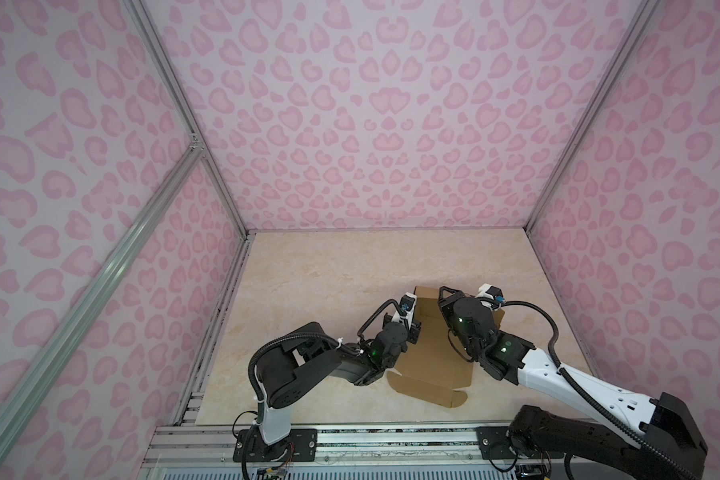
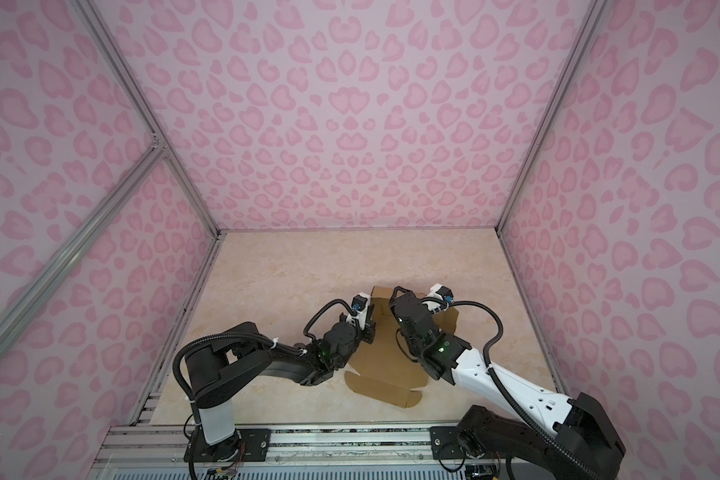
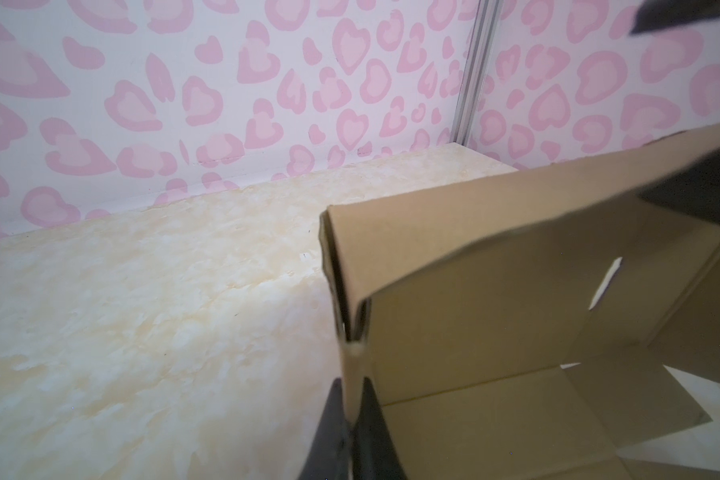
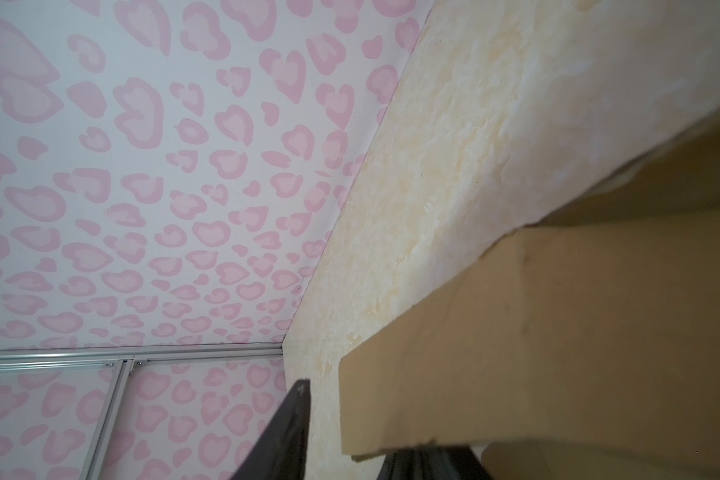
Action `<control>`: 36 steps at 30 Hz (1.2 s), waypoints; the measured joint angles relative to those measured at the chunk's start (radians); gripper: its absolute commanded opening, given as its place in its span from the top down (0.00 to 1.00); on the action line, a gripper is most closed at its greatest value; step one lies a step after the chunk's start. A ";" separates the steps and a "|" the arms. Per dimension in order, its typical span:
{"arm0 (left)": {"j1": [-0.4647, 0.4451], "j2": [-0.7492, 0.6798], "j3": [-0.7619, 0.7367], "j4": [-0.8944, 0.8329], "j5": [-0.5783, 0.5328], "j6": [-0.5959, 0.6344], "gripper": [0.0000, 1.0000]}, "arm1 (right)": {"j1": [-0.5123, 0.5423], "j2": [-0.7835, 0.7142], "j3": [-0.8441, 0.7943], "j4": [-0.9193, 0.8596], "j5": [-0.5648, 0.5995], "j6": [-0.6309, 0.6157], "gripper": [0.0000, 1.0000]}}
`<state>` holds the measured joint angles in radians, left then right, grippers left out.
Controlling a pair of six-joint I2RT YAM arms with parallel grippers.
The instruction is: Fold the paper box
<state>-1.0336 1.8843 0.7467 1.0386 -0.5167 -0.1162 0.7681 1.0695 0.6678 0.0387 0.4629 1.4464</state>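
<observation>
The matte brown kraft paper box [image 1: 433, 361], partly raised, sits toward five o'clock on the marbled cream counter [image 1: 329, 270]. On the left gripper [image 3: 352, 380] the jaws pinch an upright wall; on the right gripper [image 4: 346, 424] they stand spread by a flap.

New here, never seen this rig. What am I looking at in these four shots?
Two robot arms work at a table. Two of the pictures come from one stereo camera overhead. The other two come from a camera on each arm's wrist. On the table lies a brown cardboard box, half folded: the walls at its far end are raised and the near flaps lie flat. The left claw is shut on the edge of an upright wall. The right claw is open, with a flap covering one finger, and seems to grip nothing.
</observation>
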 measured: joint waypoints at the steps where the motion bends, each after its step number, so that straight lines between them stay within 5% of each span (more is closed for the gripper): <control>1: 0.001 -0.003 -0.002 -0.002 0.000 0.004 0.96 | 0.006 -0.007 0.000 -0.009 0.000 -0.005 0.56; 13: 0.012 -0.039 -0.010 -0.092 -0.005 0.022 0.96 | 0.024 -0.062 0.003 -0.088 -0.078 -0.016 0.51; 24: 0.026 -0.067 -0.052 -0.100 -0.013 0.023 0.96 | 0.030 -0.104 0.118 -0.182 -0.127 -0.103 0.57; 36: 0.024 -0.130 -0.157 -0.051 -0.011 0.037 0.96 | -0.129 0.269 0.392 -0.151 -0.552 -0.327 0.59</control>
<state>-1.0092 1.7538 0.5900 0.9878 -0.5278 -0.0788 0.6395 1.3384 1.0599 -0.1127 -0.0887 1.1191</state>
